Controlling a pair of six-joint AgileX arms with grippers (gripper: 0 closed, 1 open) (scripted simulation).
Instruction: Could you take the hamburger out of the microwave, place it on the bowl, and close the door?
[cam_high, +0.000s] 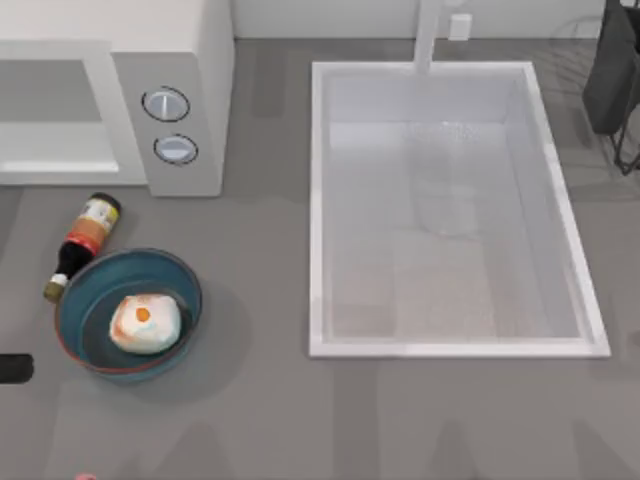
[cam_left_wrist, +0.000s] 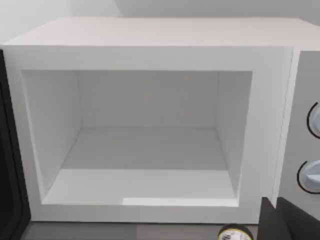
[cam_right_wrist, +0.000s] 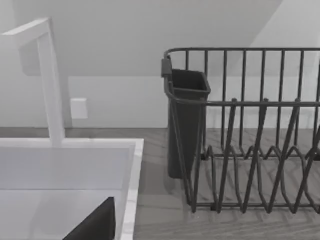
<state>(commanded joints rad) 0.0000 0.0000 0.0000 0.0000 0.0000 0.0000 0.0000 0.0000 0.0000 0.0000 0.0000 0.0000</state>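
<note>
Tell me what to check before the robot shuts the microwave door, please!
1. hamburger out of the microwave: ok, the cavity is bare.
2. Hamburger resting in the bowl: ok.
3. door open and ready to push: ok, its dark edge shows at the cavity's side in the left wrist view.
4. bottle out of the door's path: cannot tell; it lies just in front of the microwave, beside the bowl.
5. Left tool ready near the door: cannot tell.
6. Right arm parked away: ok, its camera faces the dish rack by the sink.
</note>
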